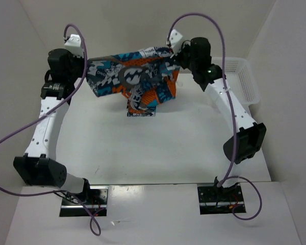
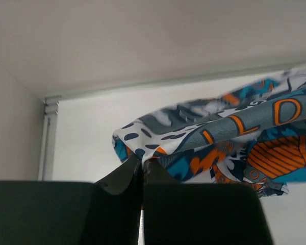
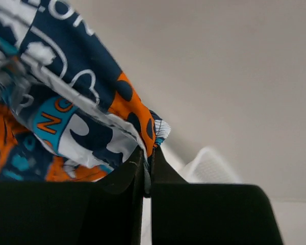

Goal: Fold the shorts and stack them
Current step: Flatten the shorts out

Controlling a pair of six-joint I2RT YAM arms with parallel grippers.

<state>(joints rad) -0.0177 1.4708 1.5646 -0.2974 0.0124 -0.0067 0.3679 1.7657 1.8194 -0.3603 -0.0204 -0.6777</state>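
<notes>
Top view: soft cloth shorts (image 1: 135,81) w/ a busy teal, orange, white and black cartoon print hang stretched between the two arms at the far side, above the white surface (image 1: 143,153). The left gripper (image 1: 88,65) pinches the left end and the right gripper (image 1: 173,55) the right end. A bunched part sags in the middle, its low end near or on the surface, can't tell which. A white plastic mesh basket (image 1: 243,76) sits far right. Step in hand, as I judge it: spread the cloth taut before laying it down to fold. To do it well, pull both ends apart evenly at the same height so the sagging middle opens out, then lower the hanging edge first w/o letting either pinch slip. Left wrist view: left gripper (image 2: 143,166) is closed on a thin edge of cloth, only a small bite; the print runs off to the right, wrinkled. Right wrist view: right gripper (image 3: 147,155) is clamped on a folded corner, several layers by the look; basket (image 3: 209,168) blurred behind.
</notes>
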